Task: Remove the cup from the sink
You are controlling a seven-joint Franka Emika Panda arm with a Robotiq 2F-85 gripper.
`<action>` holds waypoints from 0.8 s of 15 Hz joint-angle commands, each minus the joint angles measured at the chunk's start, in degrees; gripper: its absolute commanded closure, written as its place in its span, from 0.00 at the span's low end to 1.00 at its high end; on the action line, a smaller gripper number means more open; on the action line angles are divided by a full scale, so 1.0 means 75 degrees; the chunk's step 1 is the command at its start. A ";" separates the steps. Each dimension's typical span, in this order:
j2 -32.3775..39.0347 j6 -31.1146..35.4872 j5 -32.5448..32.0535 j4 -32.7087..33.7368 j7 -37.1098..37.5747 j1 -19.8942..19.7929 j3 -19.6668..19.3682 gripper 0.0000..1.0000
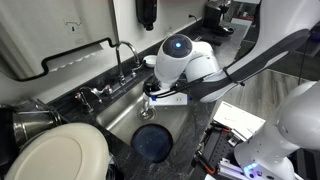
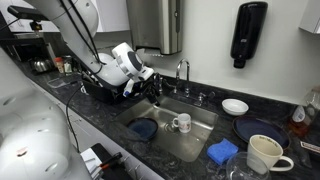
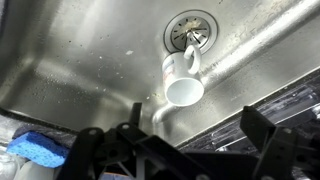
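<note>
Exterior view, over the sink: gripper [image 1: 158, 97] hangs low above the steel sink [image 1: 115, 118], just at 12 o'clock of the dark blue plate [image 1: 152, 141] on the basin floor. Can't tell the jaw opening here, and the cup is hidden under the wrist. Faucet [image 1: 125, 55] is at 11 o'clock of the gripper. A round white lid [image 1: 55, 155] and a metal pot [image 1: 30, 120] sit well off at 8 o'clock

Exterior view, across the room: white cup [image 2: 182, 123] stands on the sink [image 2: 205, 112] floor, with the blue plate [image 2: 145, 129] just beside it at 9 o'clock. Gripper [image 2: 148, 76] is above the basin at 10 o'clock of the cup, clear of it. On the tabletop [image 2: 190, 155]: blue sponge [image 2: 223, 151], cream mug [image 2: 265, 153] and white bowl [image 2: 235, 105]

Wrist view: fingers [image 3: 128, 125] spread wide, nothing between them, touching nothing. Cup is off at 12 o'clock of the gap between the fingers; the cup mouth faces the camera, apart from both fingers, with its handle toward 12 o'clock next to the drain [image 3: 190, 30]. Sponge [image 3: 40, 150] shows at 8 o'clock
</note>
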 commanded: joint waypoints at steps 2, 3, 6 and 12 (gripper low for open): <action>0.0248 0.0002 -0.0046 0.0150 0.0027 -0.0029 0.0000 0.00; 0.0298 0.0003 -0.0046 0.0191 0.0027 -0.0037 0.0000 0.00; 0.0615 -0.0166 -0.0168 0.0457 0.0132 -0.0117 0.0018 0.00; 0.1713 -0.0367 -0.0723 0.1061 0.0359 -0.0345 -0.0145 0.00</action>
